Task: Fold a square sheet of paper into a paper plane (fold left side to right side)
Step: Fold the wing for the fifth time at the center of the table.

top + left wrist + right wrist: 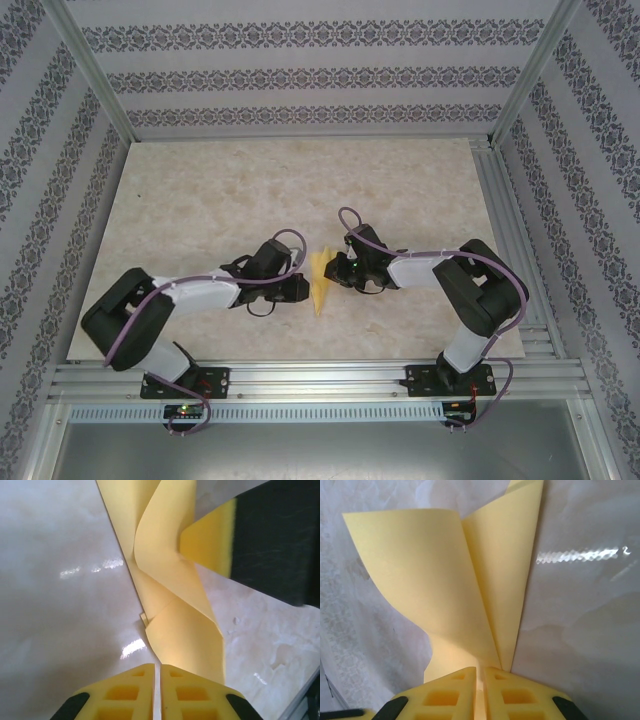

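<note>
Top external view puts the paper plane [320,282] on the tabletop [220,190], between my two grippers, its flaps not yet flat. To fold it well, I'd use the right hold as an anchor and carry the loose curling flap across edge to edge. Then I'd press slowly along the centre crease, since thin paper like this likely springs back. At the right wrist, the right gripper [480,672] is clamped on the plane's right side: the layers run straight into the slit between its jaws, wings fanning beyond. At the left wrist, the left gripper [157,669] has jaws almost together; paper reaches one fingertip, but I cannot tell whether it pinches anything.
</note>
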Robot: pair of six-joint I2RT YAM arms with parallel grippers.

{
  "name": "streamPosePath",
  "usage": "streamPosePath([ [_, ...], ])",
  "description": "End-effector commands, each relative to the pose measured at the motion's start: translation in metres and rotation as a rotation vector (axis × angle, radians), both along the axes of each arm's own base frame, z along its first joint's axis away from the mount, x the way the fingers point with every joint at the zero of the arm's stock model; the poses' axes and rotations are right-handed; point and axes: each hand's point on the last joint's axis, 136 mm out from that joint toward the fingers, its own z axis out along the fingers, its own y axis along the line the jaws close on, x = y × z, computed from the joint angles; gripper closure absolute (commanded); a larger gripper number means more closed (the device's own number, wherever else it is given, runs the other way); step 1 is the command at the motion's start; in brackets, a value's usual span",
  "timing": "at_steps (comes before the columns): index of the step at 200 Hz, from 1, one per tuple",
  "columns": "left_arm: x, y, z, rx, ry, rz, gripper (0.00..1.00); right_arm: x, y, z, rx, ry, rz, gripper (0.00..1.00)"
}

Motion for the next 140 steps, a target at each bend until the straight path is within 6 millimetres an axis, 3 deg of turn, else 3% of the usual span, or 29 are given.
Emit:
streamPosePath([
  [1,-0.001,0.021,0.014,0.051,-0.041,0.028,0.84,-0.008,-0.013,-0.017,-0.091,0.029,-0.015,0.87],
  [21,0.003,0.014,0.04,-0.044,-0.075,0.047,0.81,-0.008,-0.013,-0.015,-0.091,0.026,-0.014,0.86],
  [57,0.007,-0.027,0.071,-0.249,-0.058,-0.007,0.83,-0.008,-0.012,-0.015,-0.087,0.023,-0.015,0.86],
  [96,-0.001,-0.054,0.064,-0.327,-0.001,-0.029,0.85,-0.007,-0.012,-0.016,-0.086,0.026,-0.017,0.86],
  [140,-0.013,-0.067,0.047,-0.322,0.052,-0.041,0.86,-0.007,-0.012,-0.017,-0.085,0.028,-0.02,0.86],
])
